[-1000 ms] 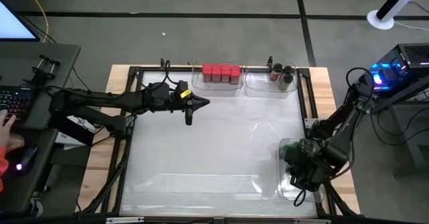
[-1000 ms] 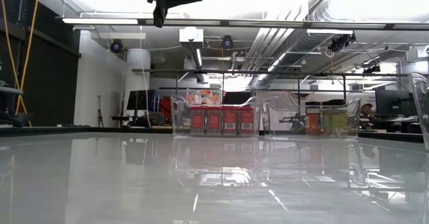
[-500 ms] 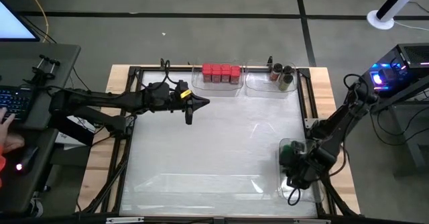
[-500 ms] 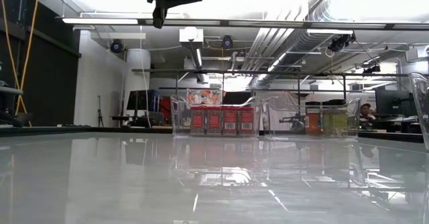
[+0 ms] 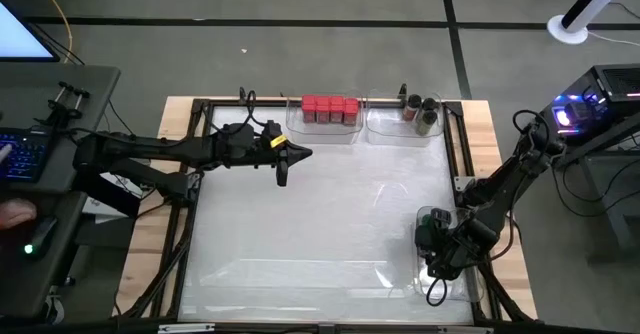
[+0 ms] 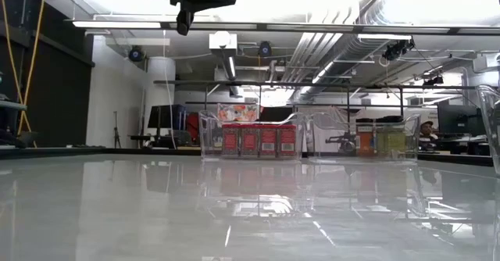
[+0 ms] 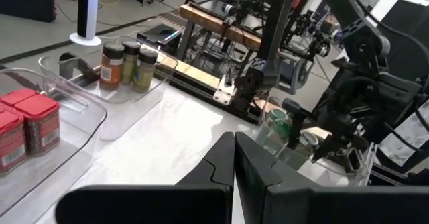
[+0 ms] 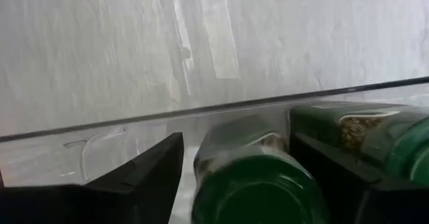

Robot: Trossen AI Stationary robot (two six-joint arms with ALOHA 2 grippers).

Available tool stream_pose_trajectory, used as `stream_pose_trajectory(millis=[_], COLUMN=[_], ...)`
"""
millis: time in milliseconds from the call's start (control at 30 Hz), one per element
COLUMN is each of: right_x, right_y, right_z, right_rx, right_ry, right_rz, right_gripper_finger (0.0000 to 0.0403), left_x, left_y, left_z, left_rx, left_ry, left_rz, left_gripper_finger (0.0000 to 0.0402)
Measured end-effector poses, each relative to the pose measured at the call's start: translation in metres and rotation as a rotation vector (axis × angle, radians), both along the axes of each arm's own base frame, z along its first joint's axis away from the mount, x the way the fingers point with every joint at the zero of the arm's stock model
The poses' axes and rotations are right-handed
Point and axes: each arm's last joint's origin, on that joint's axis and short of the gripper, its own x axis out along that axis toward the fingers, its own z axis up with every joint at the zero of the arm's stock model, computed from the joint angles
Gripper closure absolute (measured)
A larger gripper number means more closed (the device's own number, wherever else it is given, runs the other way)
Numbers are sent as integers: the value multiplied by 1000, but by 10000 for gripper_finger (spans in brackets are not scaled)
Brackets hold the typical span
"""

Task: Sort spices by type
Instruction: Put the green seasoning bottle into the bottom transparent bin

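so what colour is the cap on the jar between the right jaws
Dark green cap, clearest in the right wrist view.

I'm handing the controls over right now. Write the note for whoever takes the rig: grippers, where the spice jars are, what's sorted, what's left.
Left gripper: shut, empty, raised over the table's far left.
Right gripper: open, fingers either side of a green-capped jar in the near right bin; other green caps beside it.
Red-capped jars: grouped in the far middle bin.
Dark-capped jars: far right bin.
No loose jars on the table. Left: withdraw the right arm.
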Motion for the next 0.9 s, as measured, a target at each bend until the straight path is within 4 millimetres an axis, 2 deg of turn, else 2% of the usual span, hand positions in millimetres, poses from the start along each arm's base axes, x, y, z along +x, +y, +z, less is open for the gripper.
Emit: stream_pose_trajectory(millis=[167, 300, 467, 633, 767, 900], right_x=[1, 2, 4, 8, 5, -2], right_y=[1, 2, 4, 11, 19, 33], right_z=[3, 15, 41, 76, 90, 78], right_rx=[5, -3, -3, 74, 178, 257], right_ry=[-2, 6, 3, -49, -34, 41], right_rz=[-5, -3, -3, -36, -53, -51], right_gripper_finger=[130, 130, 146, 172, 227, 337], left_x=[0, -1, -1, -1, -2, -2], left_y=[0, 0, 0, 0, 0, 1], left_z=[-2, -4, -5, -6, -7, -8], left_rx=[-2, -2, 4, 4, 13, 44], left_ry=[24, 39, 51, 62, 74, 93], left_rz=[0, -1, -2, -2, 17, 22], left_gripper_finger=[402, 402, 402, 401, 401, 401])
